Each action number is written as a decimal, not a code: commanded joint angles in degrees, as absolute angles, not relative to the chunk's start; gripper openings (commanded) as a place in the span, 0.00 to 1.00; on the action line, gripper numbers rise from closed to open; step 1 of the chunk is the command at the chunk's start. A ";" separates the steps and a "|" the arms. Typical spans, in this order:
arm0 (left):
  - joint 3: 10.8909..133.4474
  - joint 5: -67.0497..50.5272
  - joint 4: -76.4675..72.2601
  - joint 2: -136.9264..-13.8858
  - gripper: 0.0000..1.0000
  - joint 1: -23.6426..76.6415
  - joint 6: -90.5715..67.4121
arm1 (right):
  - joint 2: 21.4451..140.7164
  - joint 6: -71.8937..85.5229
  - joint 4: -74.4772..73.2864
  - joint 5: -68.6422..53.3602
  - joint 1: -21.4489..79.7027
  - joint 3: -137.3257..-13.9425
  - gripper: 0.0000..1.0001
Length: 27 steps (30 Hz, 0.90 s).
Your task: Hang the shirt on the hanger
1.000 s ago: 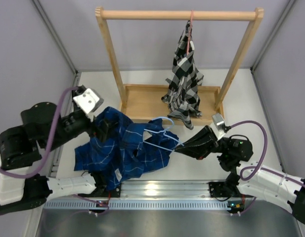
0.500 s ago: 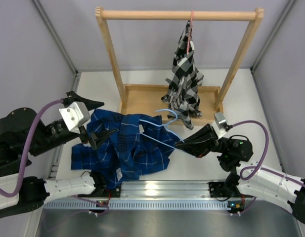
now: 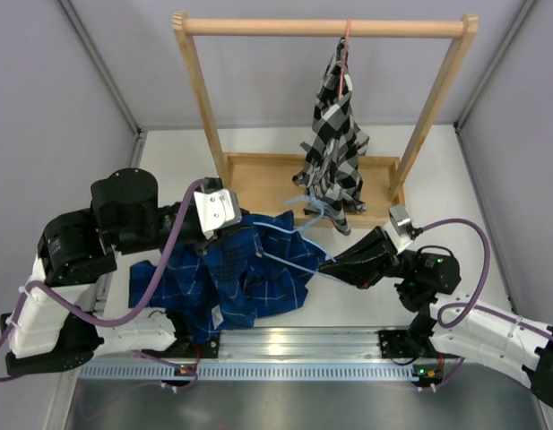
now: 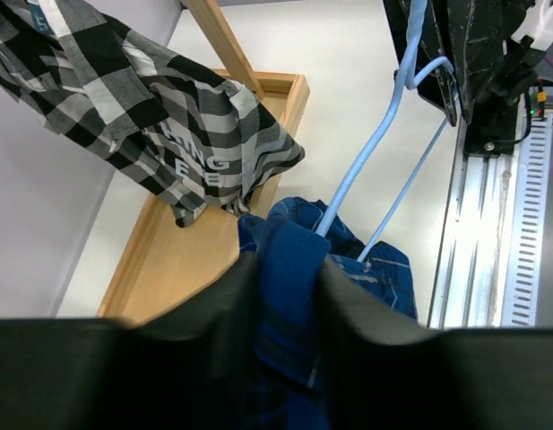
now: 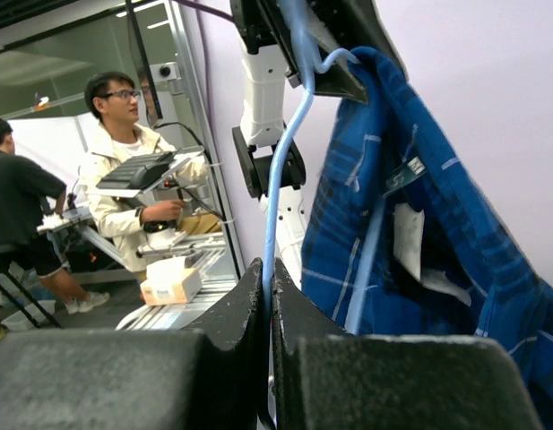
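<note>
Blue-plaid and crumpled, the shirt (image 3: pixel 249 282) lay heaped on the white table (image 3: pixel 464 206), just beyond the aluminium rail (image 3: pixel 285 342) at the near edge. The left gripper (image 4: pixel 285 269) had pinched a raised fold of it, and cloth filled the gap between the two dark fingers (image 4: pixel 213 309). Just to the right, the right gripper (image 3: pixel 330 262) was clamped tight on the thin wire of the hanger (image 4: pixel 375 148). From that grip the light-blue wire ran leftward, and one arm of it slipped into the shirt's fabric right beside the left fingers. The hanger's hook sat farther back, near the hem of the checked shirt (image 3: pixel 337 134). That garment hung from a pink hanger (image 3: pixel 347 36) on the top bar of the wooden rack (image 3: pixel 200 98) at the far side.
</note>
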<state>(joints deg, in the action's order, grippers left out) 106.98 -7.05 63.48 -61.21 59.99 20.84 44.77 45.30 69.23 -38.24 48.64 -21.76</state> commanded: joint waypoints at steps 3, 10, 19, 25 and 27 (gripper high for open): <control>106.35 -10.10 62.31 -61.78 0.15 59.94 22.15 | 44.21 46.32 85.17 -40.16 49.48 -23.64 0.00; 106.61 -22.21 62.23 -61.43 0.22 59.94 22.41 | 43.07 44.04 77.36 -41.66 49.40 -25.66 0.00; 105.56 -25.66 62.14 -65.21 0.23 59.94 22.50 | 41.66 39.38 67.86 -41.66 50.54 -28.38 0.00; 104.41 -26.89 60.73 -65.30 0.20 59.94 22.41 | 43.24 35.07 62.41 -40.70 53.26 -30.40 0.00; 104.59 -28.03 60.73 -65.30 0.17 59.94 22.41 | 43.77 33.58 60.66 -40.08 54.22 -31.11 0.00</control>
